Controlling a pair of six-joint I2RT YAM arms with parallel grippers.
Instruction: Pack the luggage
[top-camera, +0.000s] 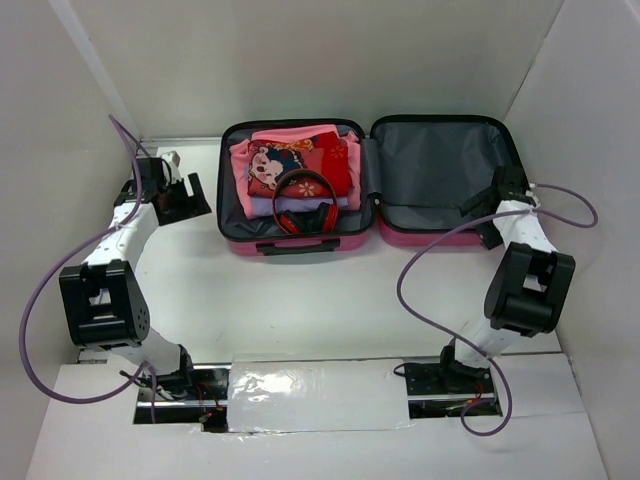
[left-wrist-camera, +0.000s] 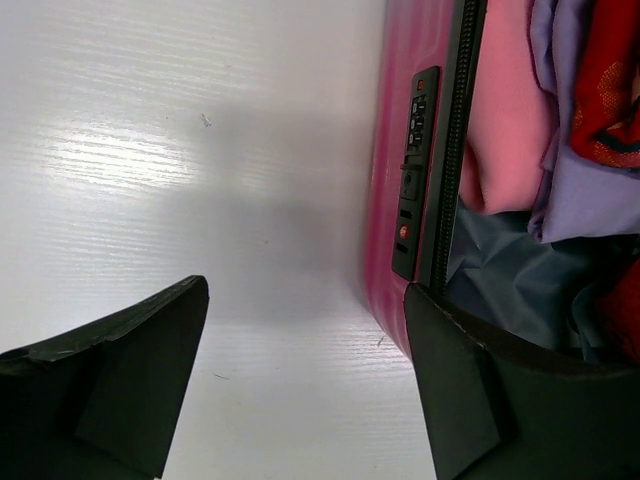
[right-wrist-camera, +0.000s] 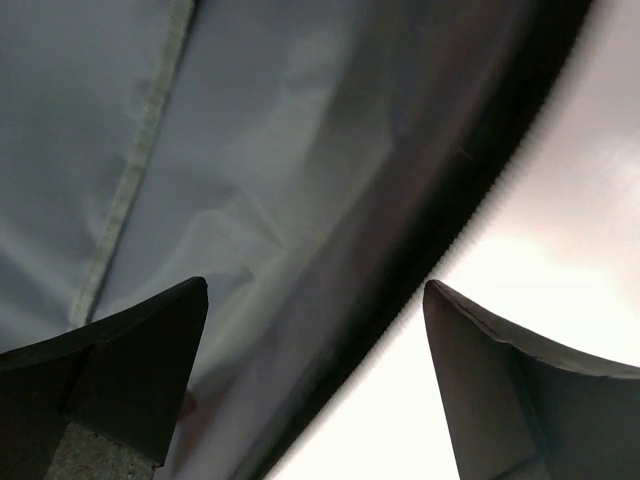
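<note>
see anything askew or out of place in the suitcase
Nothing stands out. The suitcase lies open, clothes stacked slightly unevenly in its left half, red headphones on top, all inside the rim.

No word, brand or number can be read anywhere. The combination lock (left-wrist-camera: 417, 130), set in the black trim on the pink side wall of the luggage (left-wrist-camera: 386, 200), has small dials, but their digits are too blurred to make out. The folded cloth (top-camera: 272, 165) in the luggage's left half bears a cartoon figure; no lettering on it is legible.
</note>
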